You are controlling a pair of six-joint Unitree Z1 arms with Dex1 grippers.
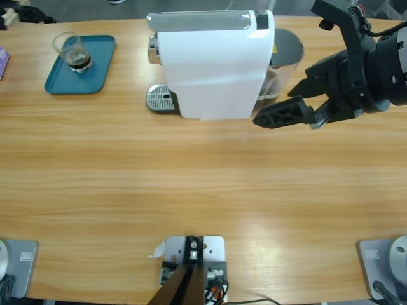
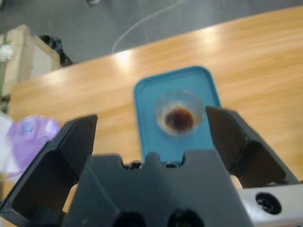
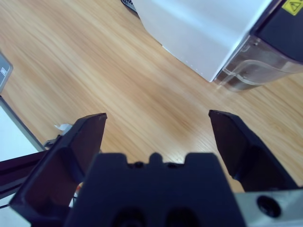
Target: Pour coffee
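The coffee (image 2: 179,118) is a shallow dark brown pool in the bottom of a small clear glass (image 2: 180,112), upright on a teal tray (image 2: 147,97) on the worktop (image 2: 255,61). It lies ahead of the left gripper (image 2: 151,130), between its jaws, which stand wide apart and touch nothing. The right gripper (image 3: 156,125) hovers beside the white coffee machine (image 3: 199,28), its jaws apart and empty.

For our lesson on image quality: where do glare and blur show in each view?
High view: sheen on the table near the bottom. Left wrist view: glare patches on the wood behind the tray, and the glass is soft. Right wrist view: table sharp, the tool blurred.
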